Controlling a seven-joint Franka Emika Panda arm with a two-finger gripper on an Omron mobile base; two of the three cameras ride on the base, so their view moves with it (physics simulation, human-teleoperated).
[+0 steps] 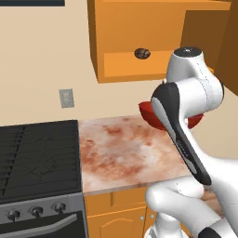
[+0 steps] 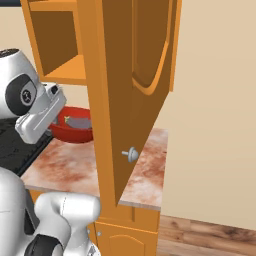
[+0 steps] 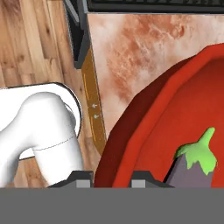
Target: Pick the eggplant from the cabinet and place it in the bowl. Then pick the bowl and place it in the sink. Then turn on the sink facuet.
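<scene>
1. Hanging on the wall above the counter, the orange-brown boxy wooden wall cabinet [image 1: 139, 42] has its door [image 2: 135, 90] swung open toward the near side; a small grey knob [image 2: 131, 154] shows on the door.
2. Black gas stove [image 1: 39, 162] sits at left, touching the marbled reddish stone counter [image 1: 121, 153].
3. White robot arm [image 1: 190, 107] with dark joints rises from near right, reaching over the counter's far right part.
4. Shallow round glossy red bowl [image 2: 75, 131] rests on the counter at its far side, below the cabinet, partly hidden by the arm.
5. Two-finger dark gripper [image 3: 112, 180] is clenched on the near rim of the bowl: one fingertip outside the wall, one inside.
6. Small grey-purple eggplant [image 3: 192, 168] with bright green stem tip lies inside the bowl, just beside the gripper, apart from it.
7. Dark brown roundish lump [image 1: 142, 53] sits on the cabinet shelf.
8. Grey wall outlet [image 1: 66, 97] above the stove.
</scene>
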